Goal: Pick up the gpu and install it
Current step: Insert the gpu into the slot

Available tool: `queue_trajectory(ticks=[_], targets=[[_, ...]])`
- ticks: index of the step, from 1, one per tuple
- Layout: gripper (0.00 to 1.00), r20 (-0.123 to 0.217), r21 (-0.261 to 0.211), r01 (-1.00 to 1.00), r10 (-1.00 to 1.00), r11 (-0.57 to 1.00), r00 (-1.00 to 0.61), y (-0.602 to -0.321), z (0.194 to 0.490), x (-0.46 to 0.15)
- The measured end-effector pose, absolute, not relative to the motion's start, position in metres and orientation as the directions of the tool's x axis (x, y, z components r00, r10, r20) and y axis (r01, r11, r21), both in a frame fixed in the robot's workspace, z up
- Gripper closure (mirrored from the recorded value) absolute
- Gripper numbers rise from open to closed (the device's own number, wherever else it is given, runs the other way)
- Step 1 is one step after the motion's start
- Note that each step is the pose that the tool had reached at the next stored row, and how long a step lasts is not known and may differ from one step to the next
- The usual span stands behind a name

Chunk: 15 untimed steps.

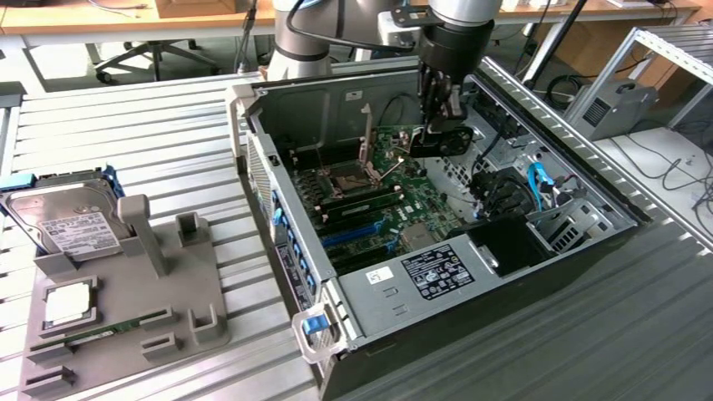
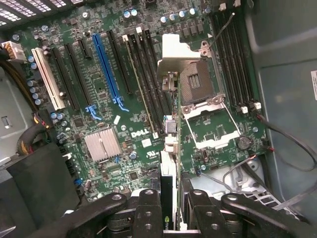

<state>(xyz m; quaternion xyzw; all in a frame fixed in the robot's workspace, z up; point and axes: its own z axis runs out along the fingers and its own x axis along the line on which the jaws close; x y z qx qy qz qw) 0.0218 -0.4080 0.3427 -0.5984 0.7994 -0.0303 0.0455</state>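
Observation:
My gripper [image 1: 438, 117] hangs inside the open computer case [image 1: 334, 284], above the far part of the green motherboard [image 1: 418, 200]. It is shut on the gpu [image 1: 432, 141], which shows there as a dark block under the fingers. In the wrist view the gpu [image 2: 167, 198] is seen edge-on between the black fingers [image 2: 147, 210], with its silver bracket end [image 2: 170, 139] pointing away from the fingers. The card floats over the memory slots beside the open CPU socket [image 2: 198, 82]. The long blue expansion slot [image 2: 106, 69] lies off to one side, bare.
A grey fixture tray [image 1: 167, 292] lies at the exterior view's left with a silver hard drive [image 1: 67, 221], a CPU chip [image 1: 69, 302] and a memory stick [image 1: 100, 334]. Case walls, the raised socket lever [image 1: 368, 138], cables and a black drive cage [image 1: 507, 242] crowd the board.

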Motion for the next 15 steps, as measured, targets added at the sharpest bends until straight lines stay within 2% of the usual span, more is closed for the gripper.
queue_trajectory(ticks=[15], targets=[[0.74,-0.036,-0.103,-0.974,-0.979,0.203,-0.2,-0.4081,0.3427,0.0218]])
